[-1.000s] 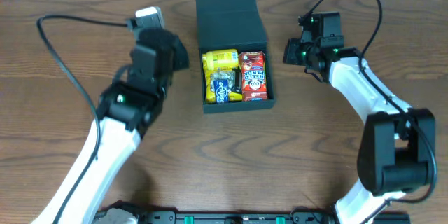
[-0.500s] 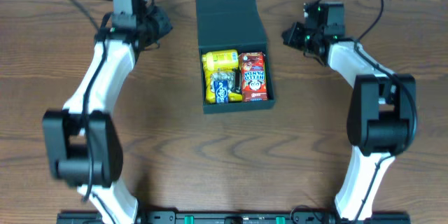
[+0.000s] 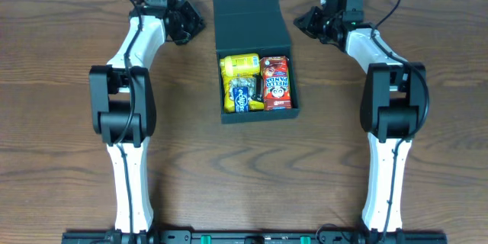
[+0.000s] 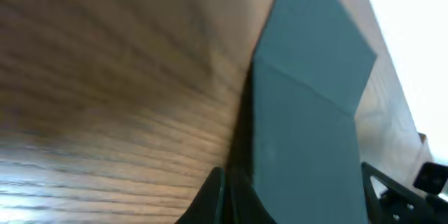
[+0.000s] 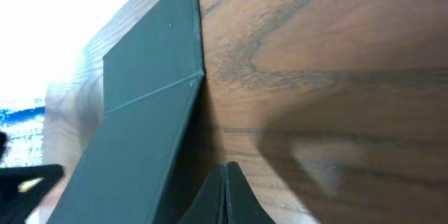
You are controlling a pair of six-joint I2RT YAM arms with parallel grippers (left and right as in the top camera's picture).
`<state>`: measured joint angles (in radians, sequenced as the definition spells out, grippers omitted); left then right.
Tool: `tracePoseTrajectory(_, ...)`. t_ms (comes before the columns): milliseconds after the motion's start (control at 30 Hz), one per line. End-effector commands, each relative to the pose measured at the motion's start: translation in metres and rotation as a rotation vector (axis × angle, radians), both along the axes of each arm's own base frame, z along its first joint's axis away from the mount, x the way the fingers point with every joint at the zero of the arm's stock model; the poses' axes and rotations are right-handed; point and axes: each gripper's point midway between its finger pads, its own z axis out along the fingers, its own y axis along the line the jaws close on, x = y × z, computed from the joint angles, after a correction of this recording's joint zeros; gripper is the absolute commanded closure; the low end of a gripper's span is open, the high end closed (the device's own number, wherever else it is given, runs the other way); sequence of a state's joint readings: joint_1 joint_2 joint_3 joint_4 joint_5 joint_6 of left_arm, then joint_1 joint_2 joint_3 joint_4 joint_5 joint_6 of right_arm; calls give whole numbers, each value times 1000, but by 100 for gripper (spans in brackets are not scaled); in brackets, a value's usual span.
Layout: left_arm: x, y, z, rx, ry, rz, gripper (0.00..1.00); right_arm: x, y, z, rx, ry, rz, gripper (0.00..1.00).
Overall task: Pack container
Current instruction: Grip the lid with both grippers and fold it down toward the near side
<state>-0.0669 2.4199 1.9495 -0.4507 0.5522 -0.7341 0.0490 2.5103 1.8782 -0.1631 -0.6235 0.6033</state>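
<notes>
We judge the box (image 3: 258, 115) packed with snacks (image 3: 255, 84), lid (image 3: 250, 20) unclosed; left tool (image 3: 198, 24) and right tool (image 3: 300, 21) flank it, shut, empty.

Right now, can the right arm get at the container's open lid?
Likely yes. The right end effector, shut, sits beside the open lid of the container; nothing stands between them.

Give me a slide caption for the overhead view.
Open container holds snack packs; left gripper and right gripper, both shut, flank its folded-back lid flap.
</notes>
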Motion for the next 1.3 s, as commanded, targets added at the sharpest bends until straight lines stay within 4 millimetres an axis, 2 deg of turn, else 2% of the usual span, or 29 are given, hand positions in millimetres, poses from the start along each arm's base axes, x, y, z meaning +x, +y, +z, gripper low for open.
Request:
tracePoseTrajectory(0, 0, -9, -1, -79, 40, 2, 94, -1, 15, 6, 48, 13, 27, 98)
tracePoseTrajectory(333, -8, -21, -4, -156, 88, -21, 94, -12, 45, 10, 87, 15, 108, 98)
tracePoseTrajectory(633, -7, -30, 5, -210, 63, -56, 94, -18, 52, 17, 133, 14, 154, 99)
tracePoseTrajectory(767, -3, -36, 14, -252, 28, -89, 94, -16, 55, 34, 194, -51, 213, 98)
tracePoseTrajectory(1000, 0, -40, 41, -255, -56, -162, 94, -19, 52, 77, 313, -202, 353, 98)
tracePoseTrajectory(1267, -4, -40, 104, -199, -222, -252, 94, -46, 54, 115, 439, -253, 535, 99)
